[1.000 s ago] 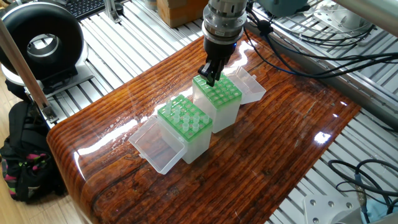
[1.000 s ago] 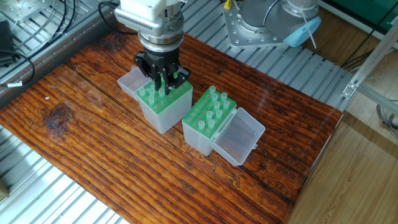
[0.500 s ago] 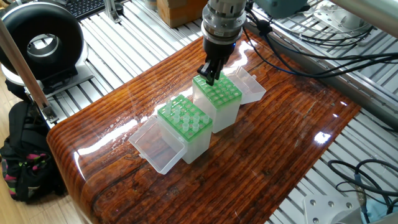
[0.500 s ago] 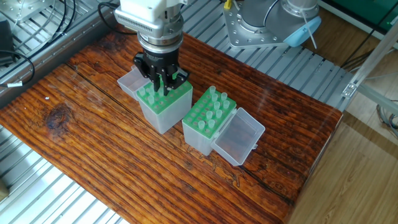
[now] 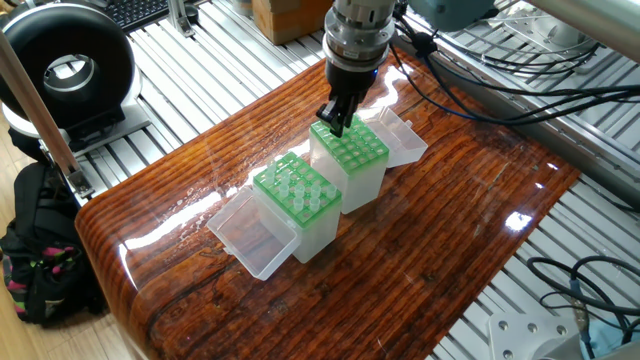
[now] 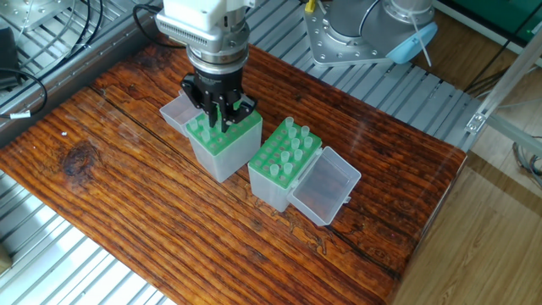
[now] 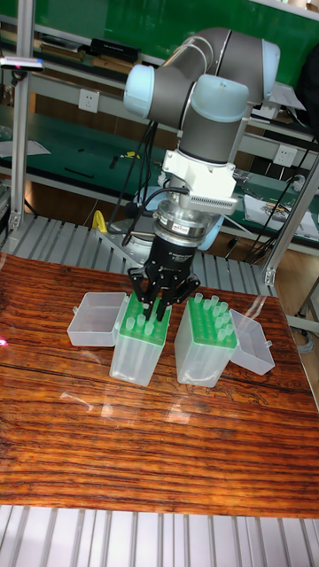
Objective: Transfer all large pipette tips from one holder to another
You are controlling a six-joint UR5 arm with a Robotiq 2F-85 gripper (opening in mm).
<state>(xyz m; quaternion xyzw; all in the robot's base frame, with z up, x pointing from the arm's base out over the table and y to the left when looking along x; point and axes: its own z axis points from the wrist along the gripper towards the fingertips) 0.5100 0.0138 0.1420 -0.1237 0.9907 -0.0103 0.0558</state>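
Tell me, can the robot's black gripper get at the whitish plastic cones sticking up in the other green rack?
Probably yes. Those whitish plastic cones stand with open tops and nothing over them; the clear lid is flipped aside, and the black gripper hovers right next door.

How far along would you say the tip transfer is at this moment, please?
Done: a few large pipette tips already stand in the holder under the gripper. In hand: the gripper sits low over that holder; whether it grips a tip is hidden. Left: about ten tips remain in the other holder.
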